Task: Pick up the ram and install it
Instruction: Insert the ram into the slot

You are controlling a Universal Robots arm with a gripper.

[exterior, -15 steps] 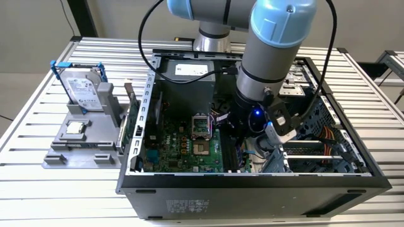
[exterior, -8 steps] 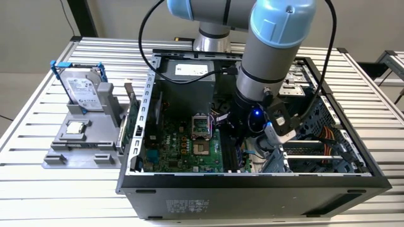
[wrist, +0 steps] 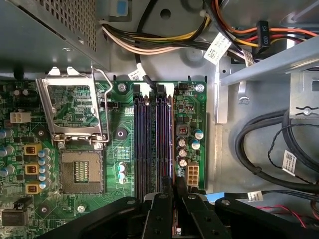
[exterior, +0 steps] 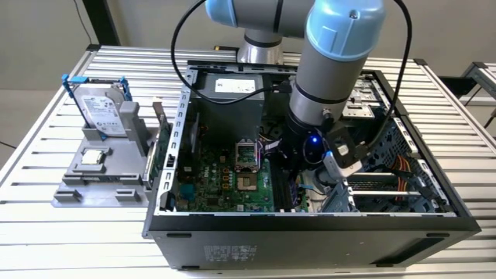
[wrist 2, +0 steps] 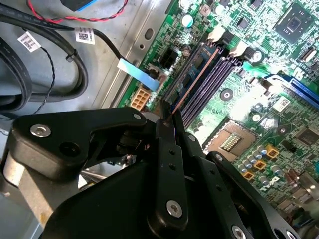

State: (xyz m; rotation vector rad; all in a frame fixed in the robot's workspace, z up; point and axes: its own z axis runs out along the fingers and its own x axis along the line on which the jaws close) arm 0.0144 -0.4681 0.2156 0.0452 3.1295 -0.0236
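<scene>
1. You have one grey and pale-blue robot arm (exterior: 329,64) reaching down into one open black computer case (exterior: 310,224), which stands on a ribbed metal counter (exterior: 46,244).
2. One black gripper (wrist 2: 167,117) sits low over the green motherboard (wrist: 119,164); its two fingers (wrist: 160,211) are drawn close together, pinching one slim dark-green ram stick (wrist 2: 192,79) by its near end.
3. In the second wrist view the ram stick stands on edge in line with the long black memory slots (wrist: 152,139), at the side of the row nearest the board's edge. You cannot tell how deep it sits in a slot.
4. In the first wrist view you can count about four parallel slots, though the gripper covers their near ends.
5. One square processor socket (wrist: 82,172) lies beside the slots, with its metal retaining frame (wrist: 75,107) swung up.
6. Outside the case, at the exterior view's left, one grey holder tray (exterior: 101,180) carries one silver hard drive in a blue frame (exterior: 101,110), upright, and one small square silver processor chip (exterior: 93,156), lying flat.
7. In the exterior view the arm's wrist hides the gripper and the ram stick, and the case wall cuts off the motherboard's near edge.
</scene>
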